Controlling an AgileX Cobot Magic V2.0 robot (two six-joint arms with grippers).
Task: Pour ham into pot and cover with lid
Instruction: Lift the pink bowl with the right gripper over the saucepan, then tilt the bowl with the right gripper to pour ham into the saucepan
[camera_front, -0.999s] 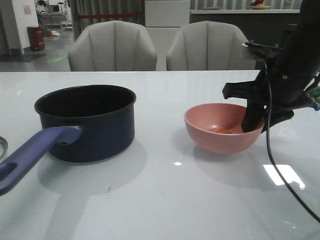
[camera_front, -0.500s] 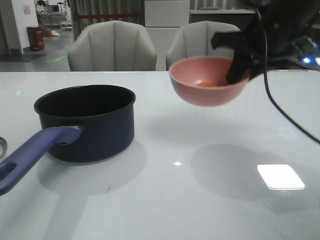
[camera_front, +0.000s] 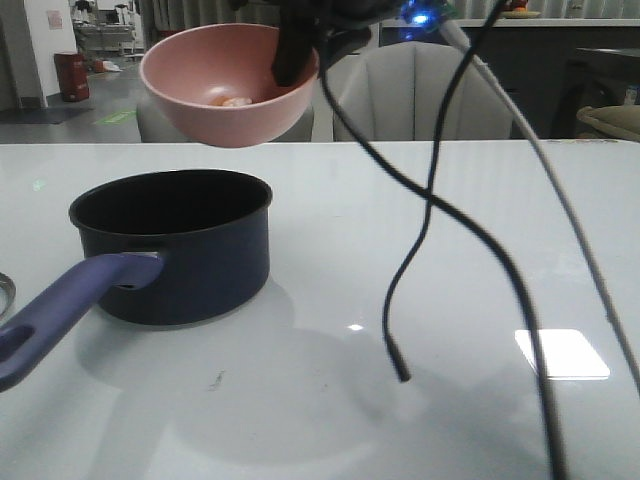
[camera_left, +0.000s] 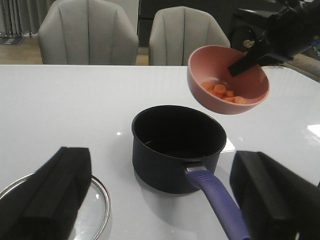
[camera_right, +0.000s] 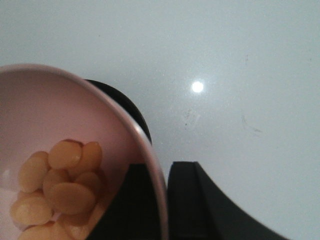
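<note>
While the right gripper (camera_right: 162, 200) pinches the pink bowl's (camera_front: 228, 85) rim above the pot (camera_front: 175, 240), ham (camera_left: 222, 92) seemingly stays inside; the left gripper (camera_left: 165, 192) gapes wide near the pot.

The pink bowl (camera_left: 228, 80) with ham (camera_left: 221, 92) hangs at two o'clock above the pot (camera_left: 177, 147).

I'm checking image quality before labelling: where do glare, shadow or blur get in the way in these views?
Front view: a bright window reflection glares on the table; the pot casts a soft shadow. Right wrist view: the ham looks pale and soft-focused, with a small light spot on the table. Left wrist view: the left hand's fingers are dark and blurred.
</note>
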